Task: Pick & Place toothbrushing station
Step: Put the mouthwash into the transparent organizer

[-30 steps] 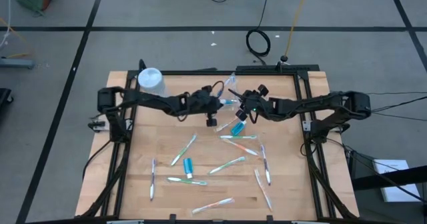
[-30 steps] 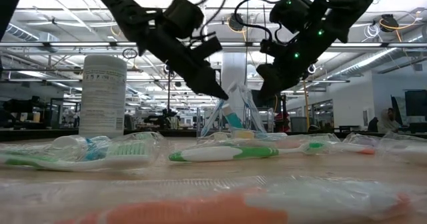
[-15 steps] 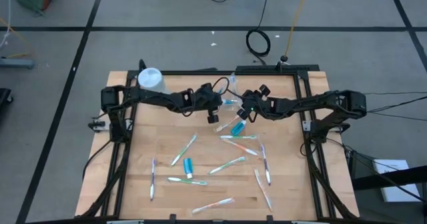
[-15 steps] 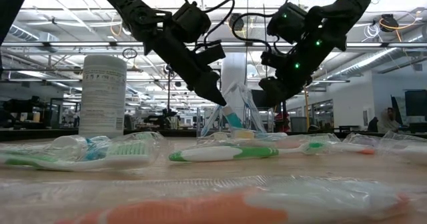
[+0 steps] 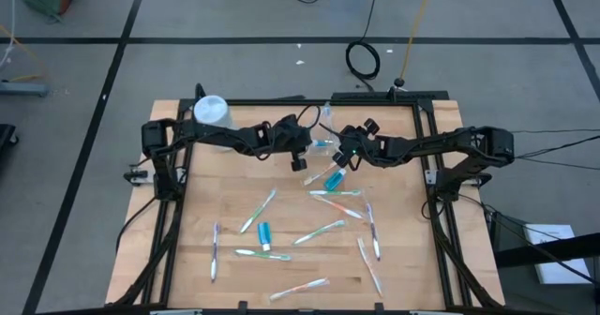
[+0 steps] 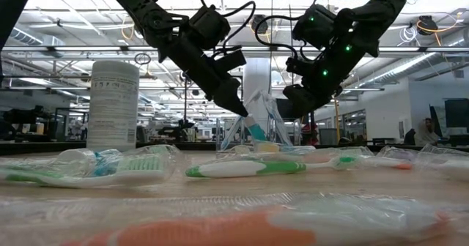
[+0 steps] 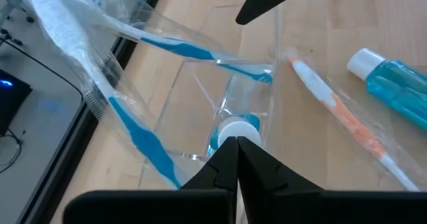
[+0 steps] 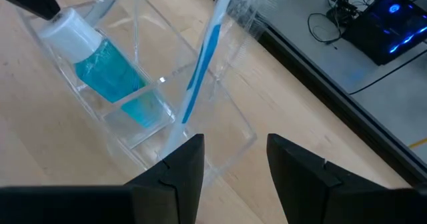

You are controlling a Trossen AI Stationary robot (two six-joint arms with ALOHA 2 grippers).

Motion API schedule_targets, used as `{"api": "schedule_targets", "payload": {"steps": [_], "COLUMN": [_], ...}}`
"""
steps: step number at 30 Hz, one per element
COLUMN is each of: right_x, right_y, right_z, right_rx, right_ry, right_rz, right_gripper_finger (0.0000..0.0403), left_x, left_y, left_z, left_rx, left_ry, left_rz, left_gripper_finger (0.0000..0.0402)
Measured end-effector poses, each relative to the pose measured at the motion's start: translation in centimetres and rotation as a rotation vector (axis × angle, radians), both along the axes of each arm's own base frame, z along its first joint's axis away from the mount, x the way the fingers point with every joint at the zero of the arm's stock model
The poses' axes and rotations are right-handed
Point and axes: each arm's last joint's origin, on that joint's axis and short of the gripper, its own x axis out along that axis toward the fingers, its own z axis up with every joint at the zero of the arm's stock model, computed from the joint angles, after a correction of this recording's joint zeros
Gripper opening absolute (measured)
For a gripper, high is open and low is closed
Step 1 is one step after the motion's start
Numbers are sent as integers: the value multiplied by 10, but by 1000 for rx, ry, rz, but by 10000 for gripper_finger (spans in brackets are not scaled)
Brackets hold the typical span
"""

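The clear plastic cup (image 5: 323, 146) stands on the wooden table at the far middle, between my two grippers. Two blue-and-white toothbrushes (image 7: 143, 141) in clear wrappers and a blue toothpaste tube (image 8: 110, 74) lean inside it, the tube's white cap (image 7: 235, 127) up. My left gripper (image 7: 237, 149) is shut and slants down from the table's left, its tips right at that cap. My right gripper (image 8: 233, 159) slants down from the right, open, with its fingers astride the cup's lower near corner (image 8: 248, 136). Several more toothbrushes (image 5: 258, 210) lie on the table nearer the front. My left gripper's shut fingertips (image 7: 230, 159) stand just over the tube's white cap inside the cup; I cannot tell whether they touch it. My right gripper's fingers (image 8: 187, 159) stand on either side of the cup's near corner; whether they touch its clear wall, I cannot tell.
A tall white-blue cylindrical container (image 5: 211, 112) stands at the far left corner. One blue tube (image 5: 333, 177) lies just in front of the cup and another (image 5: 263, 233) lies farther forward. An orange-and-white toothbrush (image 7: 340, 114) lies beside the cup. Black frame rails run along the table's edges.
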Motion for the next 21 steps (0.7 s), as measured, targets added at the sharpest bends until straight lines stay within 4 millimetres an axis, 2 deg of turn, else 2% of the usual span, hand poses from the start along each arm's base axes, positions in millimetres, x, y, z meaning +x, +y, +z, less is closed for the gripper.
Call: {"api": "schedule_targets", "payload": {"steps": [7, 12, 21], "right_x": [0, 0, 0], "right_y": [0, 0, 0], "right_z": [0, 0, 0], "right_rx": [0, 0, -2], "right_ry": [0, 1, 3], "right_rz": [1, 1, 3], "right_gripper_finger": [155, 155, 155], "left_x": [3, 4, 2], "left_y": [1, 1, -8], "left_z": [4, 6, 0], "left_rx": [5, 1, -30], "left_ry": [-55, -84, -14], "left_rz": [6, 14, -11], "left_gripper_finger": [13, 3, 3]}}
